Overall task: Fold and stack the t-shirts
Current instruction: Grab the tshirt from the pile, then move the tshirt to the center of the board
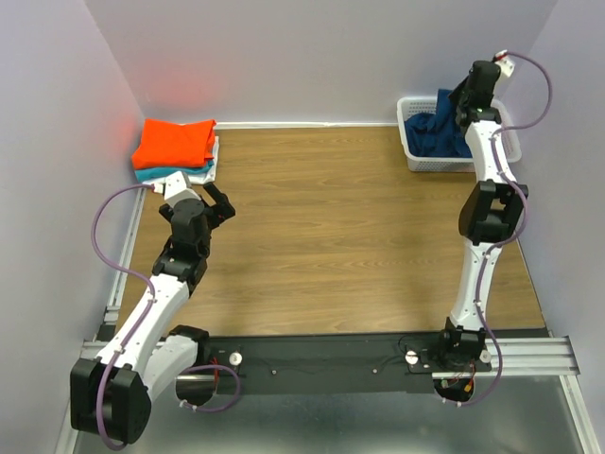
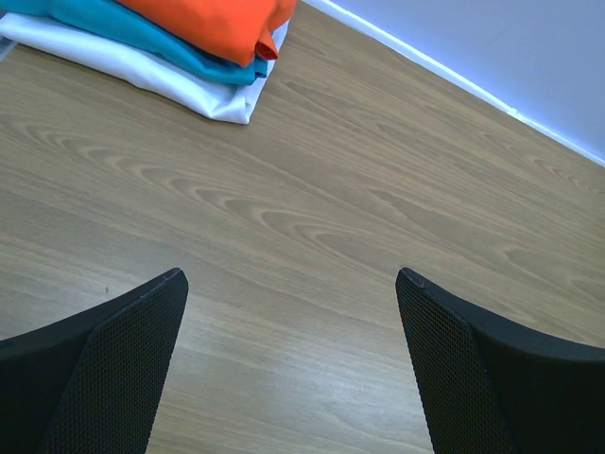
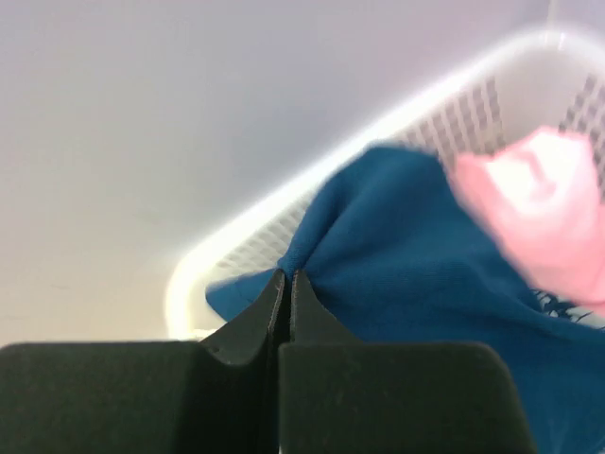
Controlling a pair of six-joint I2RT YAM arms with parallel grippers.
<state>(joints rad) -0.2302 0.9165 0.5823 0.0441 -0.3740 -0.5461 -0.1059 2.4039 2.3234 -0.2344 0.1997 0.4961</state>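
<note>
Pinching a fold of the blue shirt (image 3: 406,255), the right gripper (image 3: 285,276) is closed tight over the far-right basket (image 3: 284,203). A blurry pink thing (image 3: 539,208) in there may be another shirt. The left gripper (image 2: 289,276) hangs wide open over the table (image 2: 312,189), by the pile (image 1: 175,156): orange shirt (image 2: 217,24) on teal shirt (image 2: 161,43) on white shirt (image 2: 161,76).

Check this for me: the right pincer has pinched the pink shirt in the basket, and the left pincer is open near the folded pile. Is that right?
Not quite. The right pincer is shut on the blue shirt, not the pink shirt beside it in the basket, as the right wrist view shows. The left pincer is open near the folded pile.
</note>
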